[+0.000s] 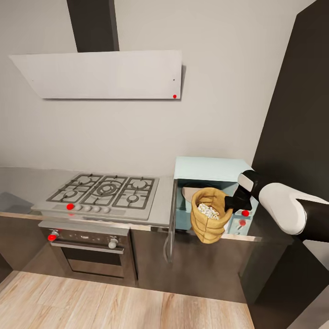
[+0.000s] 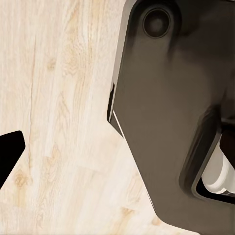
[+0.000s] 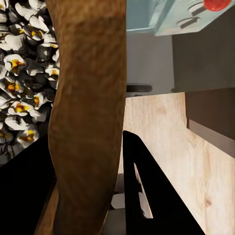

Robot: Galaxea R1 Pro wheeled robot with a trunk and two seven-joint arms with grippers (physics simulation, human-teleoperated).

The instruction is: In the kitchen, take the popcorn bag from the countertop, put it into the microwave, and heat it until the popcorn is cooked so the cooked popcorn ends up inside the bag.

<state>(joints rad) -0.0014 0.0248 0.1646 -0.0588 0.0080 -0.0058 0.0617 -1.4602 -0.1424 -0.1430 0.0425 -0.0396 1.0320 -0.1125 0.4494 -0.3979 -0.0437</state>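
Gripping popcorn bag (image 1: 208, 222) rim: right pincer (image 1: 230, 204) (clamped) | microwave (image 1: 214, 183) door open | left pincer: unclear

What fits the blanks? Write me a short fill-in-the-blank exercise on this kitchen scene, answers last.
1. The right gripper holds the popcorn bag by its ____.
2. The microwave door stands ____.
3. The bag's mouth is filled with ____.
4. Left of the microwave sits a gas ____.

Answers: rim; open; popcorn; hob
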